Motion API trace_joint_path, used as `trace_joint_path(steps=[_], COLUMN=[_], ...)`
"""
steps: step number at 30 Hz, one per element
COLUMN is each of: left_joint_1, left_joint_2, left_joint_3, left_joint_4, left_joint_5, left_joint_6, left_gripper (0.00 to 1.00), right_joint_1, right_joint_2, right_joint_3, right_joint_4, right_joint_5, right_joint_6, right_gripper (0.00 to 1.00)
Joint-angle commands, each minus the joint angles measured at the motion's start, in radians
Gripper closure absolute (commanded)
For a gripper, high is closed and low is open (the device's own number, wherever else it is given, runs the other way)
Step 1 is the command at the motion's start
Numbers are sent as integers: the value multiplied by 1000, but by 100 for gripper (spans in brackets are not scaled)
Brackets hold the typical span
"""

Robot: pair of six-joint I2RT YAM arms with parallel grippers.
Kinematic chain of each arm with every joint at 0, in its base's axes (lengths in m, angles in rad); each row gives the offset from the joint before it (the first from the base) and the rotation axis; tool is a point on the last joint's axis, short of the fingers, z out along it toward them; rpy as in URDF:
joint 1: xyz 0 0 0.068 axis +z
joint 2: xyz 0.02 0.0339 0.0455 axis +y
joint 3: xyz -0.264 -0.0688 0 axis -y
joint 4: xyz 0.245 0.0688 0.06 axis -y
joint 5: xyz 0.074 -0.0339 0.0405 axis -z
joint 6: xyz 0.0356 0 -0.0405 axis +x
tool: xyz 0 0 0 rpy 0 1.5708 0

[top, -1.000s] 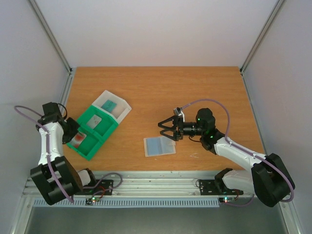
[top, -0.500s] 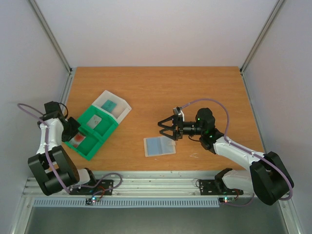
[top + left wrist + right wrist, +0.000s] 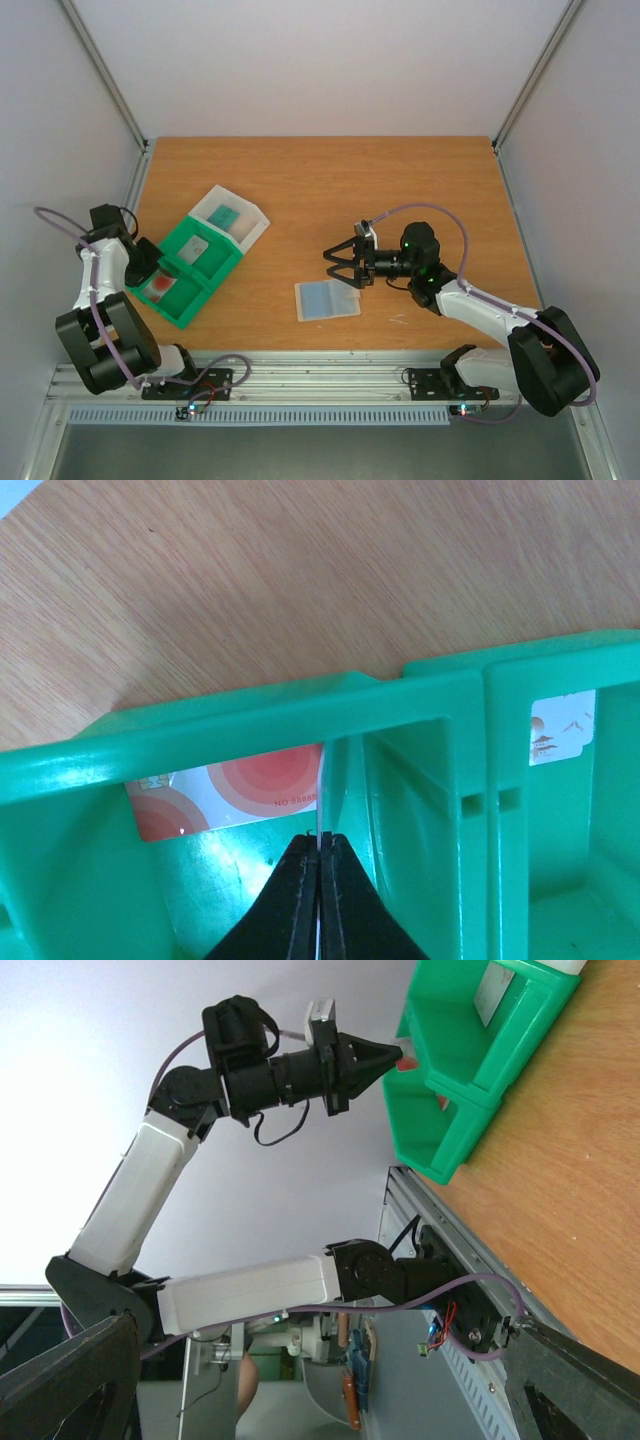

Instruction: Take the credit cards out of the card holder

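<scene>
One red card (image 3: 160, 287), left pincer (image 3: 319, 845) pinching — green tray (image 3: 250, 715)

Top view, 12 o'clock = far edge: compartmented tray (image 3: 212, 290) sits on the table (image 3: 400, 180) at its 9 o'clock side, long axis running 7 to 1, with a box (image 3: 255, 222) set against its 1 o'clock end and one card (image 3: 223, 214) lying in that box. A second card (image 3: 197, 247) lies in the tray's middle compartment and a third card (image 3: 160, 287) in the 7 o'clock compartment, with the left gripper (image 3: 150, 272) at that compartment's 9 o'clock side. Card holder (image 3: 327, 299) lies flat on the table toward 6 o'clock of centre, well apart from the tray at the tray's 3 o'clock, and the right gripper (image 3: 329, 265) is just at the holder's 12 o'clock
</scene>
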Motion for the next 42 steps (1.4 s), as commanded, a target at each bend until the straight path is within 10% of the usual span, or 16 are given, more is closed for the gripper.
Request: trace_joint_path(steps=[1,20,30,36,42], left_joint_1=[7,7,7,7,7], left_joint_2=[25,23,-97,-198,-279], left_joint_3=[38,67,96,102,57], left_joint_4=[14,-37,-84,-133,-153], left_joint_5=[-63,-146,-74,98,322], left_joint_6=[-5,-34,-23,20,55], left_gripper=[96,86,55,37,24], right_joint_1=[-7,-22,-30,-37,-40], right_joint_2=[12,10,1,-53,-151], right_joint_3=[-8,-27,-28,13,190], right_joint_4=[57,74,-1,-227,-834], right_joint_5=[-17,-29,-27,-11,163], right_joint_6=[17,43,12,-110,-459], right_gripper=[1,2,2,1,2])
